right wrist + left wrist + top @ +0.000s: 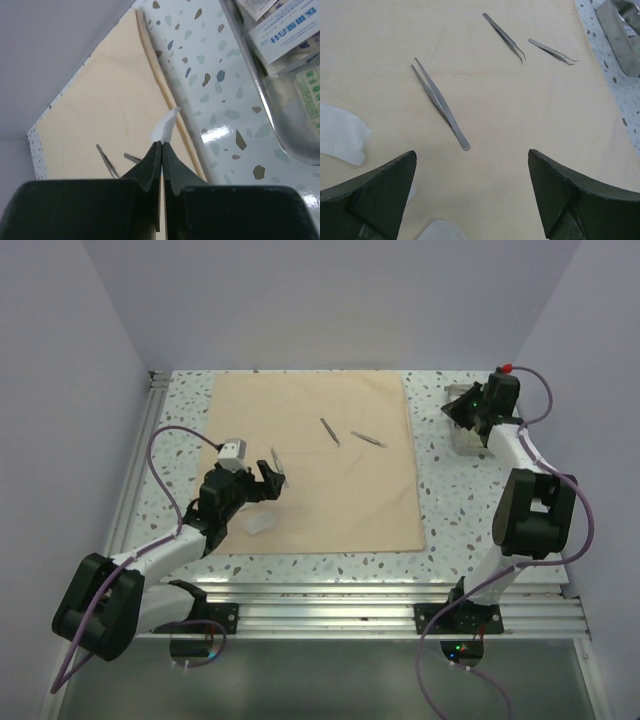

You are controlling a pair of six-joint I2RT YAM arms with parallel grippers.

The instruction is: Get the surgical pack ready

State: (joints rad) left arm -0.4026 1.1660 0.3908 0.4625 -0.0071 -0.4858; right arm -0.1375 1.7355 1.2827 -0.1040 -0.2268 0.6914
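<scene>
The tan cloth [320, 480] lies spread flat on the table. Three thin metal tweezers rest on it: a long pair [440, 102] just ahead of my left gripper [471, 152] and two curved pairs [505, 37] [552, 51] farther off. The left gripper stands open and empty, low over the cloth's left part. White sachets [342, 135] [442, 231] lie beside it. My right gripper [161, 143] is shut on a thin white sachet [167, 122] whose corner sticks out past the fingertips. It hangs beside the steel tray [272, 117], which holds white sachets [287, 30] and a green one [311, 95].
The steel tray [467, 447] sits on the speckled table at the back right, right of the cloth. Purple walls close in the back and sides. An aluminium rail [380, 612] runs along the near edge with both arm bases.
</scene>
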